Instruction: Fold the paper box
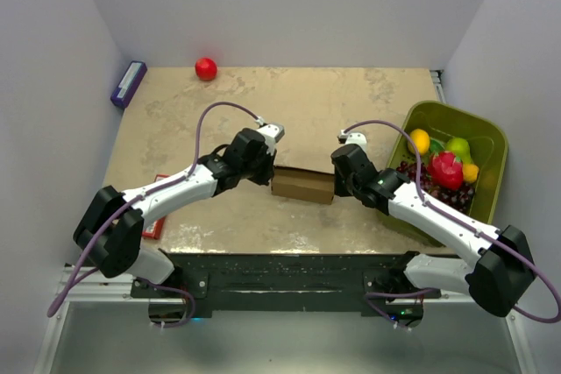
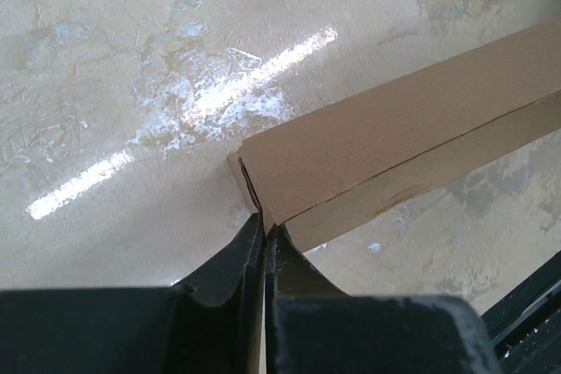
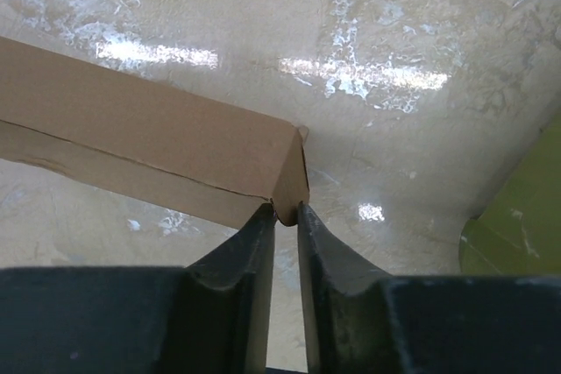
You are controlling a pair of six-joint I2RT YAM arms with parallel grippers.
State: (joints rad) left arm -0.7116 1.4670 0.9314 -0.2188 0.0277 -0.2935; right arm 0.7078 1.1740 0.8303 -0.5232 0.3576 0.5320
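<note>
The paper box [image 1: 302, 185] is a plain brown cardboard piece, folded into a flat oblong, held up above mid-table between my two arms. My left gripper [image 1: 271, 172] is at its left end. In the left wrist view the jaws [image 2: 265, 229] are pressed together on the near corner edge of the box [image 2: 394, 129]. My right gripper [image 1: 337, 185] is at the right end. In the right wrist view its fingertips [image 3: 287, 215] pinch the lower corner of the box's [image 3: 149, 129] end face, with a narrow gap behind the tips.
A green bin [image 1: 487, 129] holding toy fruit stands at the right, and its corner [image 3: 526, 216] shows in the right wrist view. A red ball [image 1: 205, 68] and a small purple box [image 1: 128, 83] lie at the far left. A red flat pack [image 1: 156, 222] lies under the left arm.
</note>
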